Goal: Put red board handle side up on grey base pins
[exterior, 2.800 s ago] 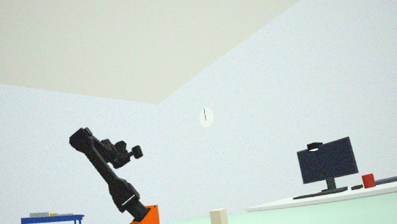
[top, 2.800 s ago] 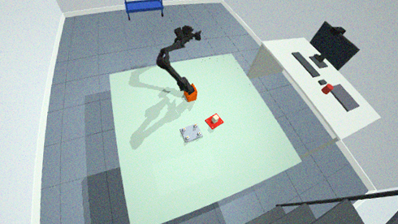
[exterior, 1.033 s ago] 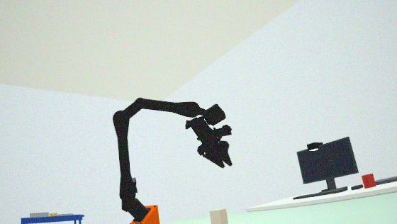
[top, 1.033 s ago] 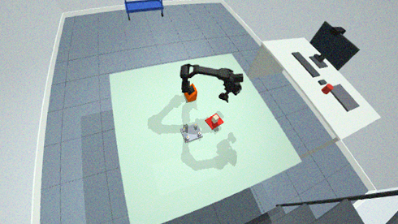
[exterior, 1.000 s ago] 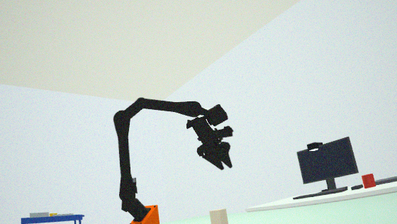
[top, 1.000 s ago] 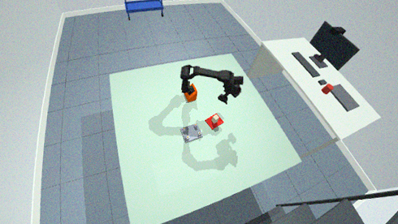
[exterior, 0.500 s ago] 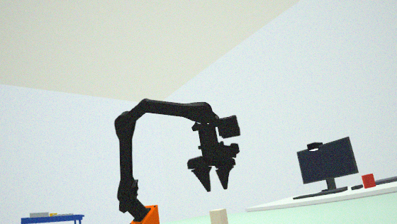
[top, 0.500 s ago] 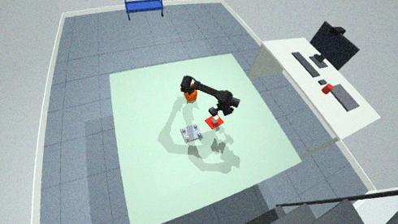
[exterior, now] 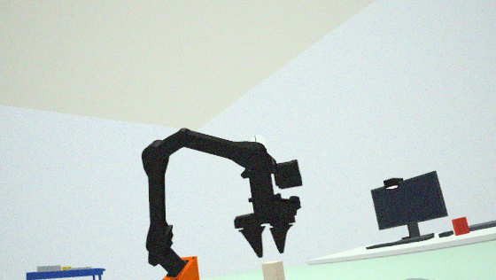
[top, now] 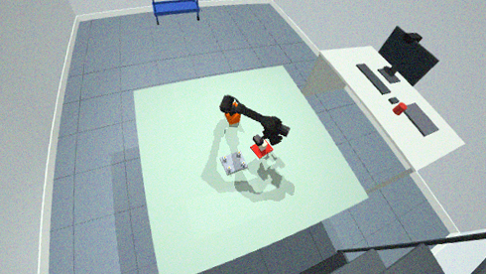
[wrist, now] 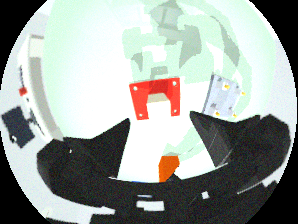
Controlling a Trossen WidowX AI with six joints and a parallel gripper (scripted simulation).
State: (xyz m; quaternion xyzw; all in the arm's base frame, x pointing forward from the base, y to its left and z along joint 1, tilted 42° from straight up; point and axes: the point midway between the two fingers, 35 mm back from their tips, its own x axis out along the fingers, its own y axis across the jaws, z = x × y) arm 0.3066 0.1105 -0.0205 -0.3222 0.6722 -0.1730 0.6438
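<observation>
The red board is laid flat beside the grey base, with its handle pointed up. No long side can be told on the board. The gripper is held above the handle, fingers spread wide, with nothing pinched.

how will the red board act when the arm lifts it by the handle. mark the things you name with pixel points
The red board (top: 262, 152) (wrist: 157, 85) looks flat and stiff, so it probably won't sag. The blocky handle (top: 262, 147) (exterior: 273, 270) (wrist: 158, 98) stands near its middle, so it should hang fairly level.
</observation>
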